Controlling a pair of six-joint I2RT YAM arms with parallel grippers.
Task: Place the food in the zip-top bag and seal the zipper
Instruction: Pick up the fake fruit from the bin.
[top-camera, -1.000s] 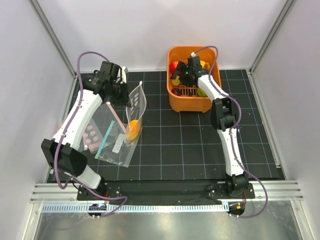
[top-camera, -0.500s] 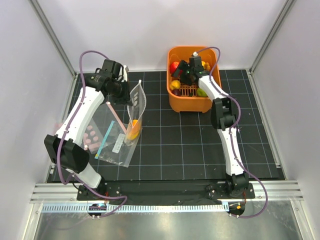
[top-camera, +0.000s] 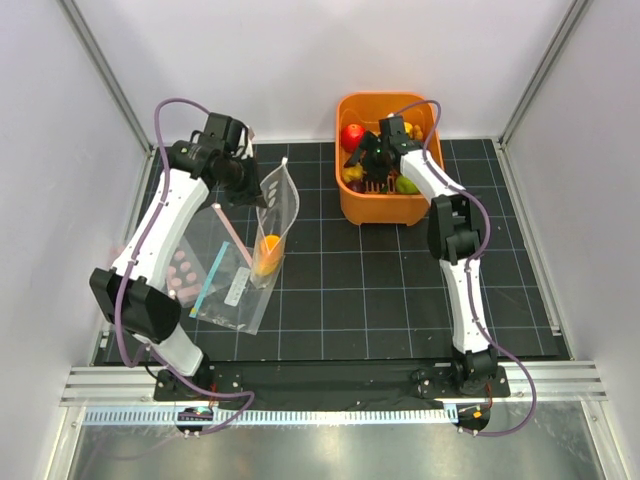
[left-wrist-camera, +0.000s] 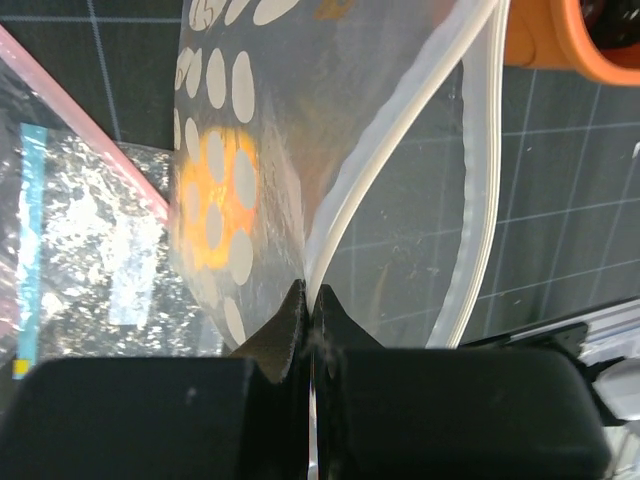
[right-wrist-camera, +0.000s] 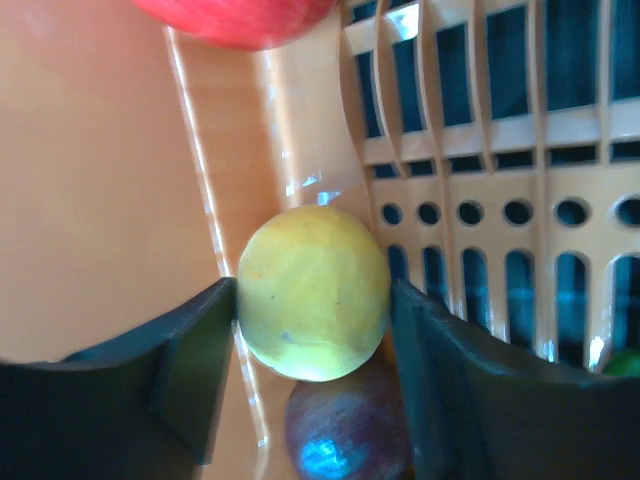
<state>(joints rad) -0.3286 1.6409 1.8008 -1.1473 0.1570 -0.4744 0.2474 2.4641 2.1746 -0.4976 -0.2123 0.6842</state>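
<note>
My left gripper (top-camera: 250, 172) (left-wrist-camera: 308, 295) is shut on the mouth edge of the zip-top bag (top-camera: 276, 212) (left-wrist-camera: 260, 110), holding it upright with its mouth open. The zipper (left-wrist-camera: 400, 130) curves away as a pale strip. An orange-yellow piece of food (top-camera: 267, 246) (left-wrist-camera: 212, 210) lies in the bag's bottom. My right gripper (top-camera: 362, 160) (right-wrist-camera: 313, 300) is down inside the orange basket (top-camera: 385, 208) (right-wrist-camera: 100, 200), with both fingers against a round yellow fruit (right-wrist-camera: 313, 290). A dark purple piece (right-wrist-camera: 345, 425) lies just under it, and a red apple (top-camera: 352, 134) (right-wrist-camera: 240, 20) beyond.
A green lime (top-camera: 405, 184) sits in the basket's near right corner. A flat clear bag with a teal strip and white label (top-camera: 225, 290) and one with pink dots (top-camera: 180, 270) lie left of the dotted bag. A loose pink strip (top-camera: 232, 230) (left-wrist-camera: 90, 120) crosses them.
My right gripper has shifted inside the basket and narrowed onto the yellow fruit. My left arm has drawn the bag's top slightly right; its grip is unchanged.
</note>
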